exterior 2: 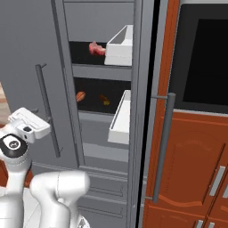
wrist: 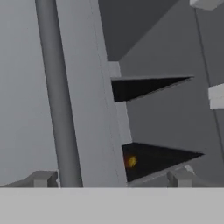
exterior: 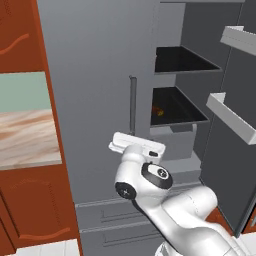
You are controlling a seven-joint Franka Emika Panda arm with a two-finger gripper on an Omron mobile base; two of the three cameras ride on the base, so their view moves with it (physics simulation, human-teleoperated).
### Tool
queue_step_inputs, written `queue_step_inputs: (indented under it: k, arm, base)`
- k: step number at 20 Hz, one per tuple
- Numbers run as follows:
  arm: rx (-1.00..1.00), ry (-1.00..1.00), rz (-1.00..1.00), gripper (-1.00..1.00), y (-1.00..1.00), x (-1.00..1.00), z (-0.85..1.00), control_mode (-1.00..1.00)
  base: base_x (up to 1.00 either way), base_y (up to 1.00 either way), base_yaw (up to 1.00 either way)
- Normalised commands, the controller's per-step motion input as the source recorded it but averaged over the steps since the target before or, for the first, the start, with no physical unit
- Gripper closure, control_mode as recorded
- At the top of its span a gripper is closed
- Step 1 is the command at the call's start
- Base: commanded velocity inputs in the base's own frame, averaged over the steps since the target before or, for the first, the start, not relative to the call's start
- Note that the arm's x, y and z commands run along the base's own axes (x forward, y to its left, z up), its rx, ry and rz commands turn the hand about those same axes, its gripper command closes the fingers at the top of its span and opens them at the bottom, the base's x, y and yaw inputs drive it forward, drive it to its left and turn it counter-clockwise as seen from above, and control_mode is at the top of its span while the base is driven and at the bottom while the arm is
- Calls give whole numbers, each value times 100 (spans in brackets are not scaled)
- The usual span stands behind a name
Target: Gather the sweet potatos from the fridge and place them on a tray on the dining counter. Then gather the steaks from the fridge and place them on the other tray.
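You have the fridge [exterior: 95, 100] in front of you with its right door swung open and its left door shut, and your gripper [wrist: 111, 178] hangs released and empty, fingertips [wrist: 41, 178] spread wide, near the left door's bar handle [wrist: 54, 96] and the edge of the open compartment. On the lower dark shelf [exterior 2: 95, 104] you can see a sweet potato [exterior 2: 80, 96] at the left with a small yellow-orange item [exterior 2: 105, 100] to its right, apart from it. On the shelf above lies a steak [exterior 2: 95, 48], just beside a white door bin [exterior 2: 119, 46].
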Motion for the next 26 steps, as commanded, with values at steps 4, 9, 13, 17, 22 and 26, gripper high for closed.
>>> queue_step_inputs:
  k: [4, 9, 13, 17, 22, 26]
  arm:
    - [-24, 6, 1, -100, 66, 23, 39, -100]
    - [-9, 0, 9, -100, 14, 51, 13, -100]
    - [-2, -2, 12, -100, -4, 37, 2, -100]
    - [0, -1, 5, -100, -18, 14, 1, -100]
    - [0, 0, 2, -100, -10, 22, 4, -100]
    - [0, 0, 6, -100, 0, 35, 0, -100]
  base:
    - [0, 0, 0]
    - [0, 0, 0]
    - [0, 0, 0]
    - [0, 0, 0]
    - [0, 0, 0]
    - [0, 0, 0]
